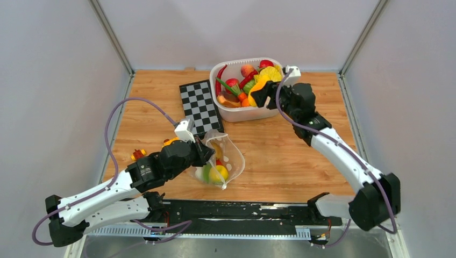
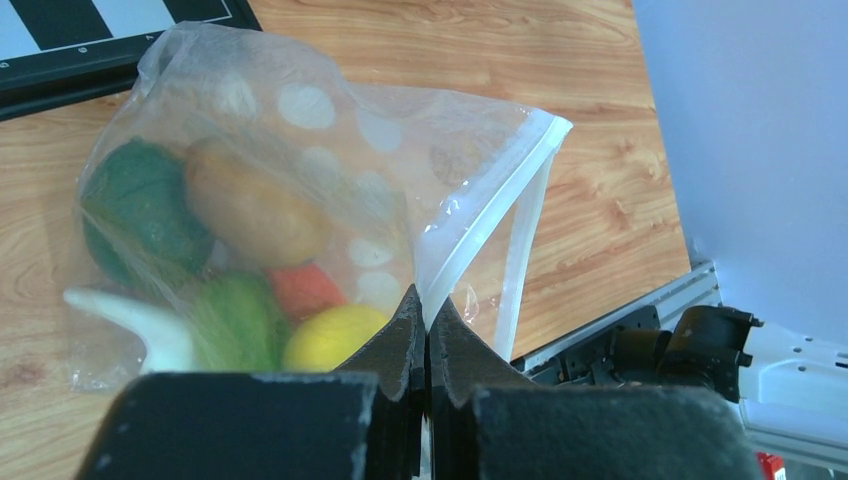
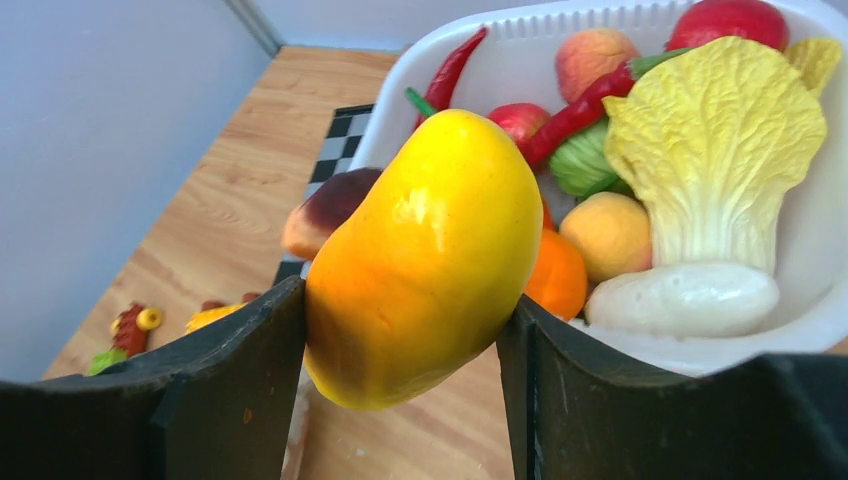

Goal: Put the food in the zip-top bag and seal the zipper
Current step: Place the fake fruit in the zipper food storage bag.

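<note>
Nearest to me, the left gripper (image 2: 428, 312) has its fingers pressed flat together on one lip of the zip-top bag (image 2: 300, 120), right at the zipper (image 2: 485, 205). It is a thin pinch on slick film, so I judge that any tug could pull the lip free and let the mouth fall closed. The other lip hangs loose well away from it, which leaves the opening as a fairly wide mouth rather than a narrow slit.

The bag lies on the table just past that gripper, with a brown potato (image 2: 250, 205) and green, yellow, orange and white pieces already inside. If the held lip is lifted too far, I expect that load to roll toward the mouth and spill out.

Farther out, well apart from the bag, the right gripper (image 3: 405, 310) is clamped on a yellow-orange mango (image 3: 425, 250) at the front wall of the white tub (image 1: 244, 114), where the rest of the food lies. The mango is glossy and rounded, and it bulges above and below the fingers, so I think it could squirt out on the way over. It also looks large for that mouth. My worry is that it catches the zipper, drags the bag out of the left pinch, or drops beside the bag onto the checkerboard (image 1: 200, 105)
</note>
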Robot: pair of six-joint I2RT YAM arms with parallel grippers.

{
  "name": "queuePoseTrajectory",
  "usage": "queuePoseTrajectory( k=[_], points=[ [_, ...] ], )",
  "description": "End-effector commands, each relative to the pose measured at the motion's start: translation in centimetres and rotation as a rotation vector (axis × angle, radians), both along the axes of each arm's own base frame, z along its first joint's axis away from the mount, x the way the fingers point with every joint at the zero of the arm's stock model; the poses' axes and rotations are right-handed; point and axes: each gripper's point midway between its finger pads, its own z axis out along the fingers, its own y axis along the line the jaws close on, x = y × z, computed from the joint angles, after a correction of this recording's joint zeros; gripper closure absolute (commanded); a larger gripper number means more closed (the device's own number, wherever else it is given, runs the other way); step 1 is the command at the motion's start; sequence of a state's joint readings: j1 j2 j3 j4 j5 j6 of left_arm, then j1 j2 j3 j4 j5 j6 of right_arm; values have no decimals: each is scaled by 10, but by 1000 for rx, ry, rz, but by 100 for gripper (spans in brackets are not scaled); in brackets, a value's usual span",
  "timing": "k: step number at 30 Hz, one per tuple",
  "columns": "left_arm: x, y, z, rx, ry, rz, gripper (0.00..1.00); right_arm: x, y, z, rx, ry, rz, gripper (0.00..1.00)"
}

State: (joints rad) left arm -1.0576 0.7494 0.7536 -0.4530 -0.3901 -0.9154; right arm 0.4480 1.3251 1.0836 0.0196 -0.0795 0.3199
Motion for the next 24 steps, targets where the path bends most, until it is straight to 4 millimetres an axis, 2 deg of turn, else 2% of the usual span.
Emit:
queuePoseTrajectory(
  k=[1, 10, 15, 18, 20, 24],
  points=[
    [3, -11, 15, -61, -18, -7, 100, -47, 4, 6, 34, -29, 142, 66],
    [3, -15, 15, -68, -15, -21, 100, -157, 21, 16, 147, -101, 488, 65],
    [2, -16, 14, -68, -12, -26, 100, -210, 33, 2, 113, -128, 665, 64],
    [3, -16, 13, -66, -11, -22, 100, -231, 40, -9, 90, -117, 734, 64],
    [3, -16, 14, -68, -14, -20, 100, -243, 46, -25, 66, -66, 774, 64],
    [4, -17, 15, -61, -18, -25, 100, -257, 58, -49, 31, 6, 811, 64]
  ],
)
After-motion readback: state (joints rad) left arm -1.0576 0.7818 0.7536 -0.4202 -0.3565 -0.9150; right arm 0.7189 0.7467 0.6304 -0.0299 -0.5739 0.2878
